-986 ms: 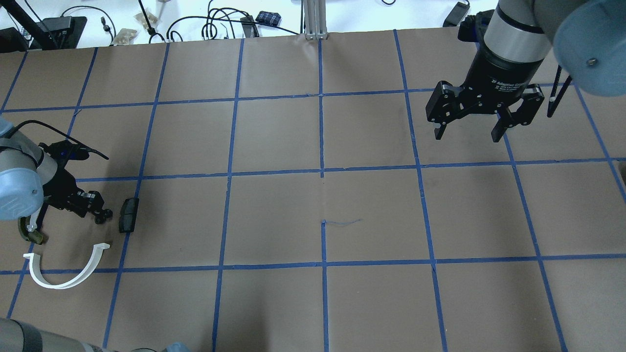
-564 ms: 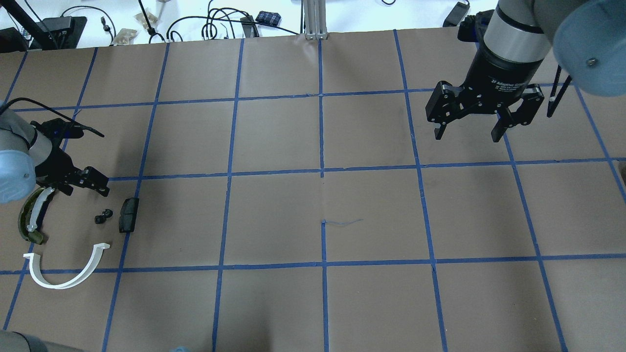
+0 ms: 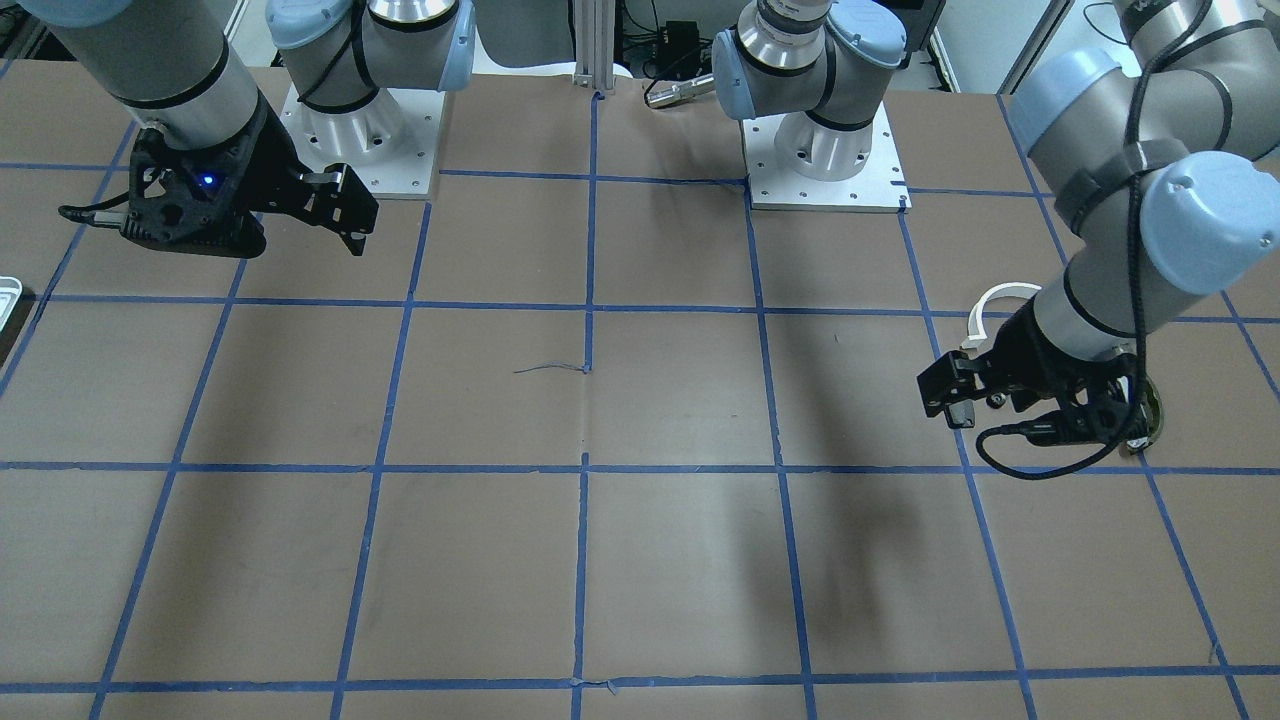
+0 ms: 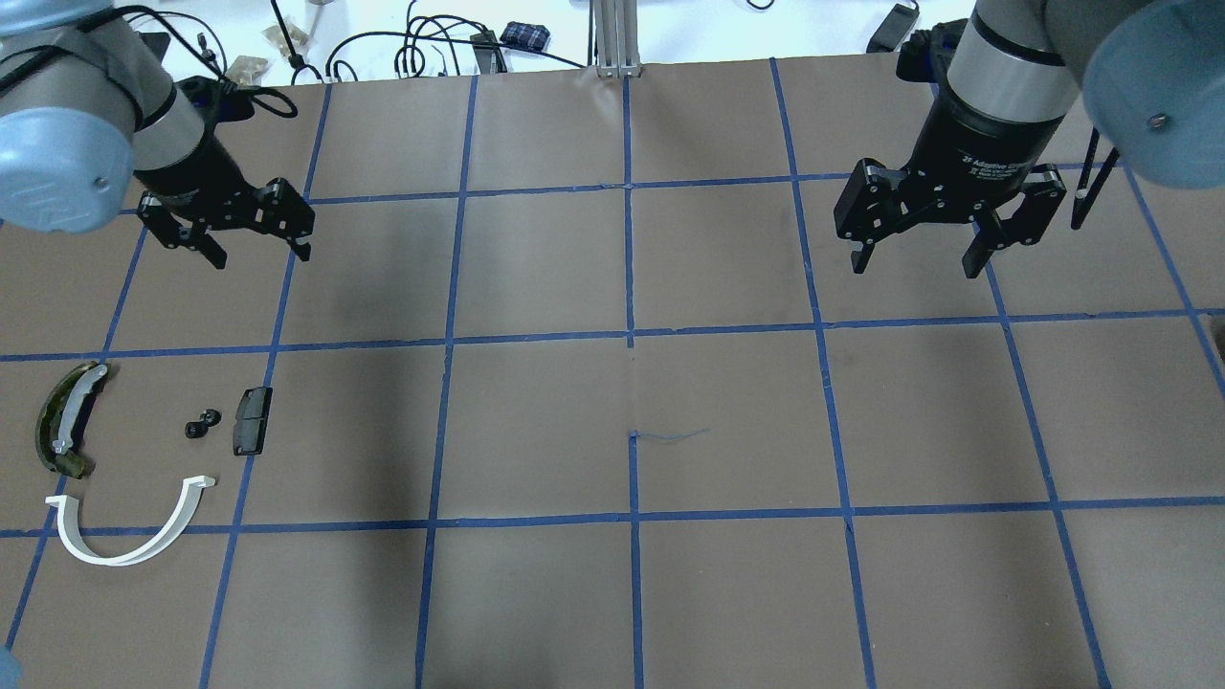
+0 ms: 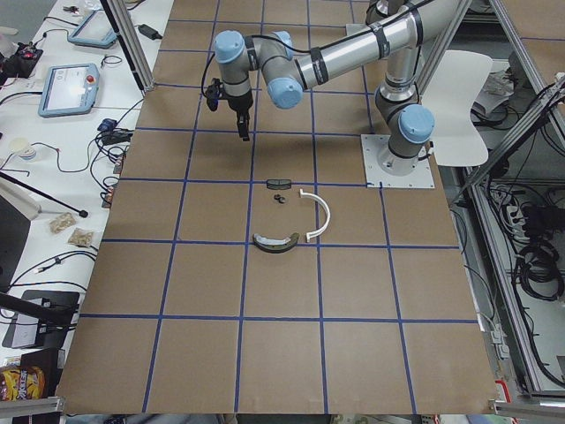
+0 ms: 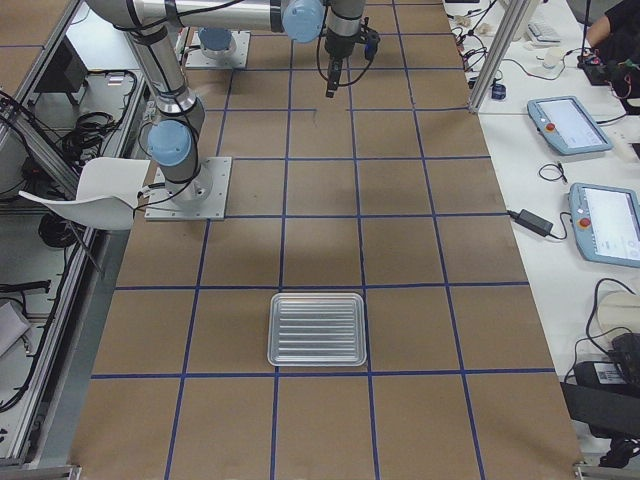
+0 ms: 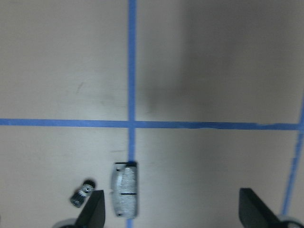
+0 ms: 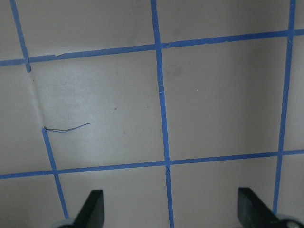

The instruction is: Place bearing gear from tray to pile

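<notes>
The small black bearing gear (image 4: pixel 201 423) lies on the table in the pile, between the olive curved shoe (image 4: pixel 65 421) and the black pad (image 4: pixel 252 421), with the white half-ring (image 4: pixel 129 531) nearer the robot. My left gripper (image 4: pixel 260 256) is open and empty, raised well beyond the pile. In the left wrist view the gear (image 7: pixel 83 192) and pad (image 7: pixel 125 195) lie below the open gripper (image 7: pixel 173 211). My right gripper (image 4: pixel 914 270) is open and empty over bare table, as the right wrist view (image 8: pixel 171 211) shows. The ribbed silver tray (image 6: pixel 316 328) holds nothing.
The table is brown paper with a blue tape grid. A sliver of the tray's white rim (image 3: pixel 8 290) shows at the edge of the front view. Cables and small items (image 4: pixel 431 43) lie beyond the far table edge. The arm bases (image 3: pixel 825 160) stand at the near side.
My left gripper was down at the pile over the gear, let it go beside the black pad, then rose and moved away from the robot. The right arm has not moved.
</notes>
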### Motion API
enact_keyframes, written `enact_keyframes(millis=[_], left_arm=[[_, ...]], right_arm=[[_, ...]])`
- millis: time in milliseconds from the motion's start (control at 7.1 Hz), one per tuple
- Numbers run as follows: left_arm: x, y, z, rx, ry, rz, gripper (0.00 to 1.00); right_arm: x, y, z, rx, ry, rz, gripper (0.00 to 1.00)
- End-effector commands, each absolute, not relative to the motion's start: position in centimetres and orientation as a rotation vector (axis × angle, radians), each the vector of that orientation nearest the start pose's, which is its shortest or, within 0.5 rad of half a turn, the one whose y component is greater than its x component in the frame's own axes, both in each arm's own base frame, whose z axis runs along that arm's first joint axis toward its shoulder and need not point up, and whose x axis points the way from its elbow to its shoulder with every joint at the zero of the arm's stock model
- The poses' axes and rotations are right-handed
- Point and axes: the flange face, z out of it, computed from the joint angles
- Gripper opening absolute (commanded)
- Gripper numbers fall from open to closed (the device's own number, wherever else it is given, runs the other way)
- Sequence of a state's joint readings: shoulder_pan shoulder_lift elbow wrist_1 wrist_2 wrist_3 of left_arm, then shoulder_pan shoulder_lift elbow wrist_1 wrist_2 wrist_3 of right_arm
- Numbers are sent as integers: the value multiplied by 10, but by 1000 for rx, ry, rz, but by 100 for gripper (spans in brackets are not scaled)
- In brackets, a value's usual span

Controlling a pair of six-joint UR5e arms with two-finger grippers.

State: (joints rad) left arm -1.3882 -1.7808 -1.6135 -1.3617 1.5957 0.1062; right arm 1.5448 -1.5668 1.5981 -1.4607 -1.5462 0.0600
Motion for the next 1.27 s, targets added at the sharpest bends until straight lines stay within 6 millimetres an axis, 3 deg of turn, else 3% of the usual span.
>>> enact_keyframes(millis=[0,282,423,705,1127], left_arm=[[-107,-567,433,-113,3118,-14,100],[-120,-530,499,-101,3179,75,100],[-119,-518,521,-98,3165,37,100],[-119,-495,542,-75,3165,-36,100],[-118,-496,540,-72,3167,-76,100]], right_arm=[[123,-483,464,136,3112,211,100],[123,-484,466,136,3113,192,100],[123,-484,466,136,3113,192,100],[123,-485,467,138,3112,182,100],[123,-485,467,136,3112,180,100]])
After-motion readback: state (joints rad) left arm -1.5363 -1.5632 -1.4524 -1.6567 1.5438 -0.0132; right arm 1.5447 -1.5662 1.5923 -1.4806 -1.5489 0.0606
